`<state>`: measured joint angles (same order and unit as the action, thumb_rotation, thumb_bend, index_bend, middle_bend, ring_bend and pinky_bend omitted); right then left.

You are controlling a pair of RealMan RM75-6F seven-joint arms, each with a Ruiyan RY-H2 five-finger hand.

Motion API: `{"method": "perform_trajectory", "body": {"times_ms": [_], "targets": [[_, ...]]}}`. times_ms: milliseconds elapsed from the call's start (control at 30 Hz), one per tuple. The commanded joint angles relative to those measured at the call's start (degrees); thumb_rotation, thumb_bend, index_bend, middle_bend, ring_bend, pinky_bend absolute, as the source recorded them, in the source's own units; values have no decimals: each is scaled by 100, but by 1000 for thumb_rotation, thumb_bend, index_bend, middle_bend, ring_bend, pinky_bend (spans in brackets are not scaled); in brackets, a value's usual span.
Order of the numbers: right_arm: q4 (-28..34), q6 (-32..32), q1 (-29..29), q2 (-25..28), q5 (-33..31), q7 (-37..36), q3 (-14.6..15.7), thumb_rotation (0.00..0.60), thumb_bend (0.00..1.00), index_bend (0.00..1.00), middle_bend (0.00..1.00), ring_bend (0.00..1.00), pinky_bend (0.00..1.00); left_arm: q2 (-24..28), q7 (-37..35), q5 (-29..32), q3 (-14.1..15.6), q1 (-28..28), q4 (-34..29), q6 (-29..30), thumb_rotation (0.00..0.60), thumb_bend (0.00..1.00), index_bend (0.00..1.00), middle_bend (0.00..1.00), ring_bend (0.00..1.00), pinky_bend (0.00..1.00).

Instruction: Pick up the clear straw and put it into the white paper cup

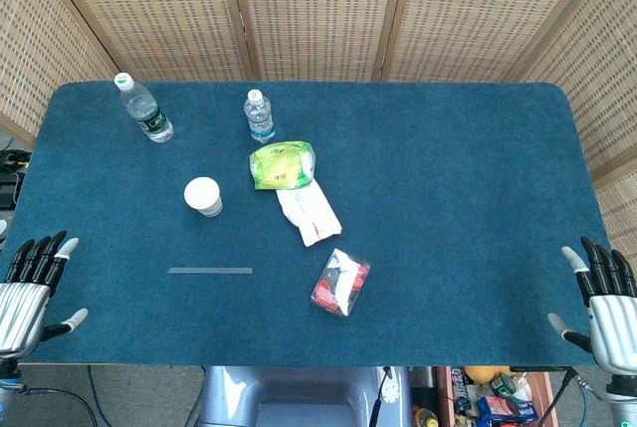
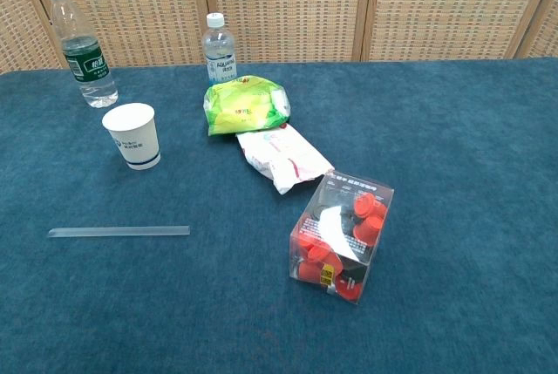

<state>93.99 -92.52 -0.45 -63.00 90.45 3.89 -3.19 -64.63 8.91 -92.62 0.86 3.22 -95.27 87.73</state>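
Straw-handling has not begun as far as we can see: our left robot hand point(image 1: 35, 288) sits at the near left corner of the counter point(image 1: 448, 188), fingers spread and empty, and our right robot hand point(image 1: 602, 303) mirrors it at the near right corner, likewise spread and holding nothing. Both show only in the head view.

Moving outward from the left robot hand, we come first to the clear straw point(image 1: 210, 270), lying flat on the blue surface, its length running left to right, well apart from either hand. Beyond it, a little farther back, stands the white paper cup point(image 1: 203, 196), upright with its mouth open, near the straw but not touching it.

Farther back we see a water bottle with a green label point(image 1: 145, 109) at the far left, and a second, shorter water bottle point(image 1: 259, 115) toward the middle. Just in front of the shorter bottle lies a green packet point(image 1: 283, 164), and a white packet point(image 1: 310, 214) touches its near edge. Nearer to us, right of the straw, rests a clear box of red pieces point(image 1: 340, 282), tipped on its side.
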Motion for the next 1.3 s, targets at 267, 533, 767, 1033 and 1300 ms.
{"method": "perform_trajectory", "body": {"times_ms": [267,533,767,1033,1300], "targets": [[-21,17,9,-2,6,-50,-1,600,0,0,0,0,0,-62,162,-71,69,46,14,-126,600,163,0,0,0,0],[-44,68,26,-10,-84,-118,-37,600,0,0,0,0,0,-312,205,-556,80,560,134,-676,600,162,0,0,0,0],[-52,165,62,27,-249,-213,-106,600,0,0,0,0,0,-676,13,-507,-182,1516,60,-1941,600,163,121,0,0,0],[-86,301,103,36,-382,-306,-135,600,0,0,0,0,0,-1533,-5,360,-725,2431,483,-3183,600,176,398,0,0,0],[-133,437,149,77,-493,-479,-163,600,0,0,0,0,0,-2243,758,1392,-989,2903,995,-3770,600,266,410,0,0,0]]}}
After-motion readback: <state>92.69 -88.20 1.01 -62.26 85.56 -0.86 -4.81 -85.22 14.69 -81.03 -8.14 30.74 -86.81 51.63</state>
